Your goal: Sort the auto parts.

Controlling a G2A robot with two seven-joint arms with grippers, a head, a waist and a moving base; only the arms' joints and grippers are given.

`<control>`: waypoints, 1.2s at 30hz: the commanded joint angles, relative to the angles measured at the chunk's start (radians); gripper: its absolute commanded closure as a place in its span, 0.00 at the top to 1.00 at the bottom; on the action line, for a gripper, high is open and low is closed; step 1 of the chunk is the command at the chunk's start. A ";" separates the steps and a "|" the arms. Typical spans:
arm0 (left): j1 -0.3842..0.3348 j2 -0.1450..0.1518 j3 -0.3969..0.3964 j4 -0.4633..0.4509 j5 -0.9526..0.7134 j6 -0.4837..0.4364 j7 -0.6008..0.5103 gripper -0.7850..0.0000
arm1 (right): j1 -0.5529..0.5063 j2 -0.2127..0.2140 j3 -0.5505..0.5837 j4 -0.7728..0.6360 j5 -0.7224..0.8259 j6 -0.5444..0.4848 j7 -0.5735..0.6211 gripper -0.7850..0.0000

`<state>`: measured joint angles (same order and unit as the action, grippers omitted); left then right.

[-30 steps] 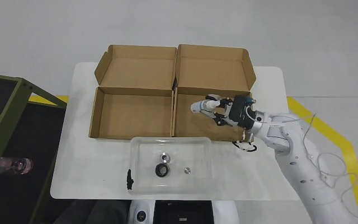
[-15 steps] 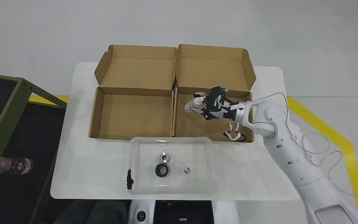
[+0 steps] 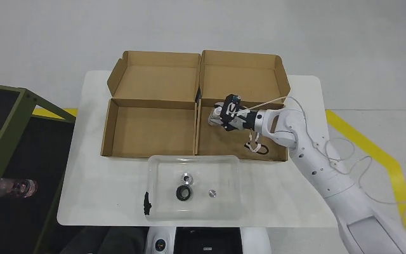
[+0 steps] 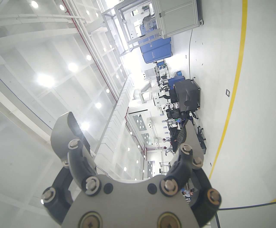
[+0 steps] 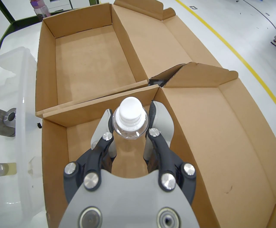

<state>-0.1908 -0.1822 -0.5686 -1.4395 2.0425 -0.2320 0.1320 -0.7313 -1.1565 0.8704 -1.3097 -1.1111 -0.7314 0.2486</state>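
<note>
Capped bottle (image 5: pixel 129 112) pinched by right gripper (image 5: pixel 131 121), mid-frame.
Lower it inside the cardboard box (image 5: pixel 82 138) before releasing.

Grey floor (image 3: pixel 190 25) w/ yellow line (image 3: pixel 380 156)

Factory hall: high lit ceiling (image 4: pixel 64 43), blue machine cabinets (image 4: pixel 156 50), yellow floor line (image 4: pixel 243 13).

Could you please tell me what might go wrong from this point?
The right gripper holds the small clear bottle by its round, smooth body, so it may slip or twist in the jaws. The white cap sits close to the wall of the cardboard box; any move that way could knock it, and a drop might send the bottle rolling.
</note>
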 commanded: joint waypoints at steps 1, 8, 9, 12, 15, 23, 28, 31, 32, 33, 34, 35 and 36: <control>0.000 0.000 0.000 0.000 0.000 0.000 0.000 1.00 | 0.011 -0.007 -0.013 0.021 -0.001 0.005 -0.003 0.35; 0.000 0.000 0.000 0.000 0.000 0.000 0.000 1.00 | 0.035 -0.025 -0.039 0.064 0.007 0.008 -0.009 1.00; 0.000 0.000 0.000 0.000 0.000 0.000 0.000 1.00 | 0.036 -0.026 -0.040 0.065 0.010 0.006 -0.009 1.00; 0.000 0.000 0.000 0.000 0.000 0.000 0.000 1.00 | 0.036 -0.026 -0.031 0.049 0.029 -0.006 -0.010 1.00; 0.000 0.000 0.000 0.000 0.000 0.000 0.000 1.00 | 0.030 -0.020 -0.008 0.006 0.034 -0.024 0.009 1.00; 0.000 0.000 0.000 0.000 0.000 0.000 0.000 1.00 | -0.036 0.009 0.071 -0.164 0.098 -0.062 0.121 1.00; 0.000 0.000 0.000 0.000 0.000 0.000 0.000 1.00 | -0.071 0.029 0.114 -0.267 0.142 -0.116 0.226 1.00; 0.000 0.000 0.000 0.000 0.000 0.000 0.000 1.00 | -0.100 0.044 0.147 -0.336 0.152 -0.139 0.286 1.00; 0.000 0.000 0.000 0.000 0.000 0.000 0.000 1.00 | -0.112 0.049 0.158 -0.361 0.158 -0.142 0.301 1.00; 0.000 0.000 0.000 0.000 0.000 0.000 0.000 1.00 | -0.125 0.054 0.168 -0.385 0.160 -0.149 0.318 1.00; 0.000 0.000 0.000 0.000 0.000 0.000 0.000 1.00 | -0.137 0.058 0.178 -0.408 0.160 -0.153 0.334 1.00; 0.000 0.000 0.000 0.000 0.000 0.000 0.000 1.00 | -0.151 0.063 0.187 -0.432 0.162 -0.158 0.349 1.00; 0.000 0.000 0.000 0.000 0.000 0.000 0.000 1.00 | -0.166 0.067 0.195 -0.454 0.164 -0.160 0.362 1.00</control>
<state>-0.1908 -0.1823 -0.5686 -1.4395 2.0425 -0.2320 0.1320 -0.8815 -1.0939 1.0565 -1.7384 -0.9490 -0.8886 0.5957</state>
